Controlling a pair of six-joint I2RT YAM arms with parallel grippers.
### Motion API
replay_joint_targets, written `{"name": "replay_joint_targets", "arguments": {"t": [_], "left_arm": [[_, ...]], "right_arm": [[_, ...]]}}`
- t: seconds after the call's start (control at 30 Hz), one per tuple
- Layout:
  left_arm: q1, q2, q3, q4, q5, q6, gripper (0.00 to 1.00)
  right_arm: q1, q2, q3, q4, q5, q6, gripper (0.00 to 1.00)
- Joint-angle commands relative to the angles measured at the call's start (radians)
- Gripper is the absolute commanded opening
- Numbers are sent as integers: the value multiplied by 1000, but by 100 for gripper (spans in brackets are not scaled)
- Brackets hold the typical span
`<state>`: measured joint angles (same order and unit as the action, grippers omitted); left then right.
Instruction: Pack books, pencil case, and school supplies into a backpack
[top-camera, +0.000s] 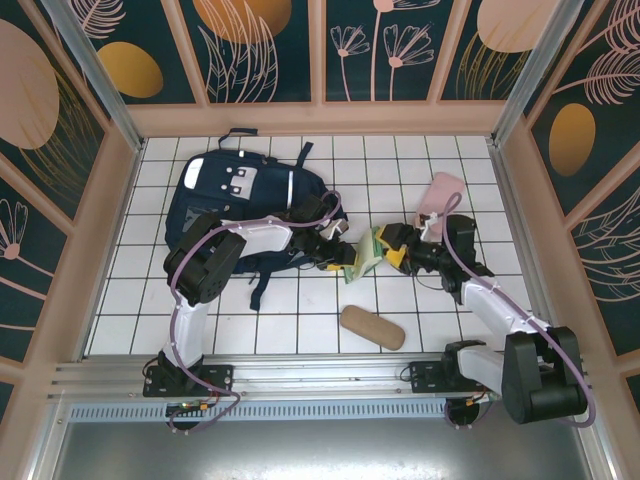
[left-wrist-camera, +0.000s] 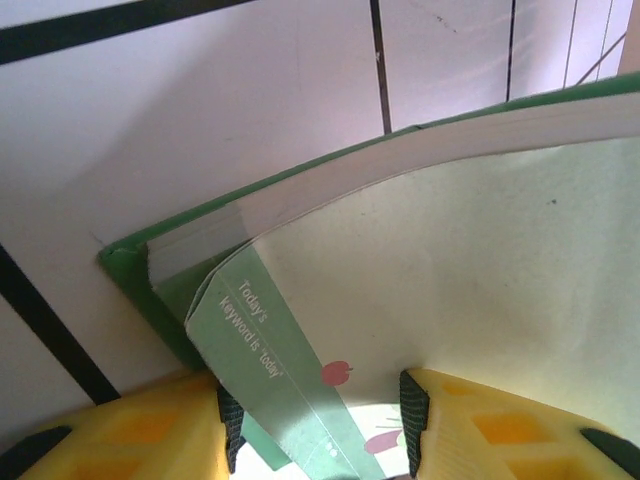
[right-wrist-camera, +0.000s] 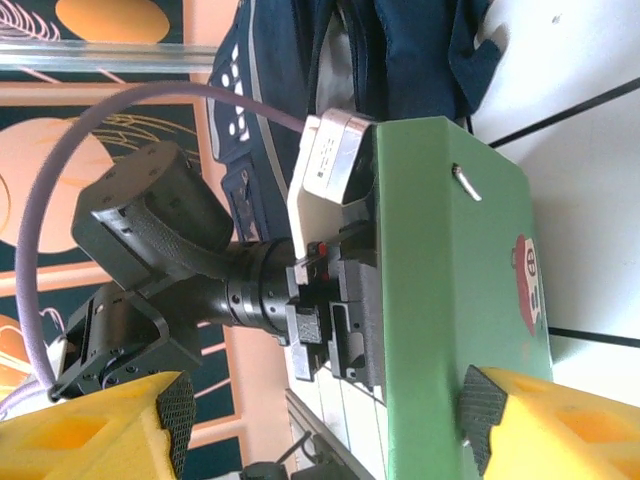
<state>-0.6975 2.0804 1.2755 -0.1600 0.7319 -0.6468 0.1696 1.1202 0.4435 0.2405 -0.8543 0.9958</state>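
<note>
**Green-white packet to be fed into the backpack**

The green-white packet (top-camera: 362, 258) is found tilted at the centre of the top view, just right of the backpack (top-camera: 200, 205), which lies in the upper left. The left gripper (left-wrist-camera: 320, 415) is open at the packet's pale cover, at the bottom of the left wrist view. The right gripper (right-wrist-camera: 328, 415) is spread wide, with one pad laid against the green cover and the other standing clear.

A firm hold is advised, and the packet is best fed edge-first into the opening, steadied from the right. The packet is seen as a bound block with a dark green cover, white page edges and a pale printed wrapper.
</note>
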Motion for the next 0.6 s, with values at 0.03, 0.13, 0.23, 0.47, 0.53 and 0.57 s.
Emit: {"name": "replay_joint_targets", "arguments": {"t": [0.03,0.13,0.23,0.47,0.53,0.57], "left_arm": [[-44,17,2,-16,20,30,48],[-43,15,-3,-16,18,30,48],[-43,10,-5,-18,15,33,48],[-43,7,-5,-30,1,44,48],[-42,4,-2,-37,-6,46,48],[-42,-4,3,-45,-13,51,48]], "right_arm": [[67,34,-34,51,-39,37,74],[98,58,-27,66,-24,40,75],[115,79,0,15,5,0,75],[117,115,75,-220,126,-176,75],[117,118,73,-222,130,-194,78],[116,118,69,-223,138,-198,80]]}}
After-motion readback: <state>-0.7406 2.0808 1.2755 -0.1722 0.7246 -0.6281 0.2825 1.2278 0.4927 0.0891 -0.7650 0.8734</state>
